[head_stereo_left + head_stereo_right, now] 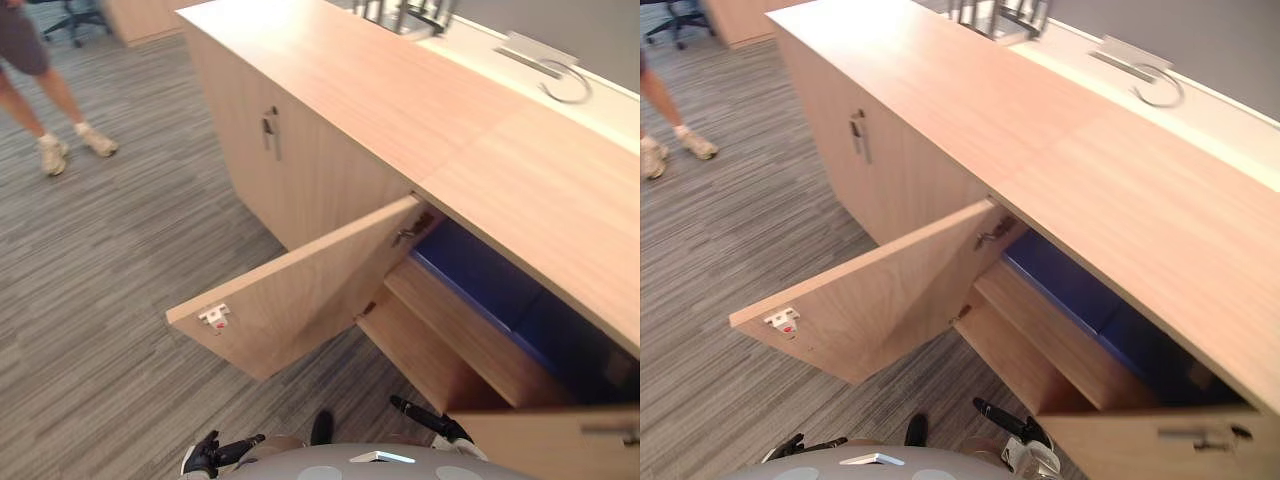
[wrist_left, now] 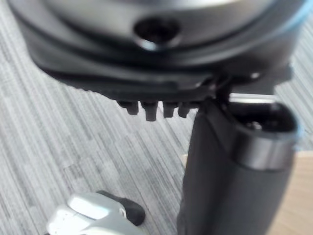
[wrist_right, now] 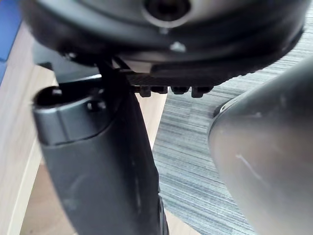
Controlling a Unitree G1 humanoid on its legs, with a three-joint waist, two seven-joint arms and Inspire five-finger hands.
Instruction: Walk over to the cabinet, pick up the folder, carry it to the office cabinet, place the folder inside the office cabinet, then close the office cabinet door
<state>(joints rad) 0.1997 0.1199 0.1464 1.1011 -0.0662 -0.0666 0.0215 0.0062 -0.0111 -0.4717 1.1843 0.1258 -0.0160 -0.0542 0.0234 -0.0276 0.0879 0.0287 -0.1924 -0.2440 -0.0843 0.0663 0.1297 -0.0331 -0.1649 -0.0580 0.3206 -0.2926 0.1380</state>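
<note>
The blue folder (image 1: 478,278) lies flat inside the wooden office cabinet (image 1: 420,110), on its upper shelf, partly hidden under the cabinet top. The cabinet's left door (image 1: 300,290) stands wide open toward me over the carpet. A second door (image 1: 560,440) shows at the lower right, also swung out. My left hand (image 1: 215,452) hangs low in front of the open door, fingers relaxed and holding nothing. My right hand (image 1: 432,418) is low by the cabinet's bottom shelf, fingers straight and empty, well below the folder.
A person (image 1: 45,95) stands on the grey carpet at the far left. Further along the cabinet is a closed door with a metal handle (image 1: 270,130). A metal rack (image 1: 405,12) and a wire loop (image 1: 565,85) sit behind the top.
</note>
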